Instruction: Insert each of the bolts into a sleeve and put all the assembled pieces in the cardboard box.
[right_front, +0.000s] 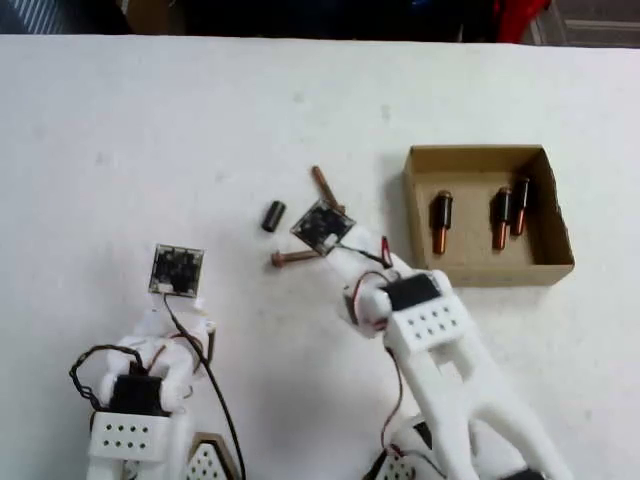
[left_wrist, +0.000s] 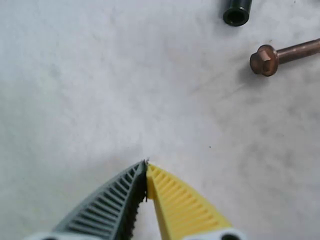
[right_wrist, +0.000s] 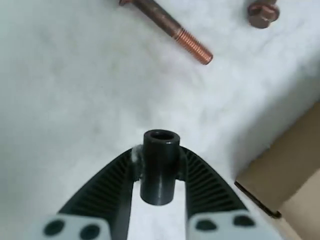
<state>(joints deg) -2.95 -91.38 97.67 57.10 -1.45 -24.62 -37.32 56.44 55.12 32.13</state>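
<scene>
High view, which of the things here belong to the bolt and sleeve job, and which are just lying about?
Job:
cardboard box
three assembled pieces inside it
two loose bolts
loose sleeve
gripped sleeve in the right end effector

Lying about:
red item beyond the table

A white, faintly marked surface (right_front: 150, 120) stretches back to its far edge, beyond which lies a dark strip with a red object (right_front: 520, 18) toward one corner and a pale striped thing (right_front: 40, 15) at the opposite corner.
</scene>
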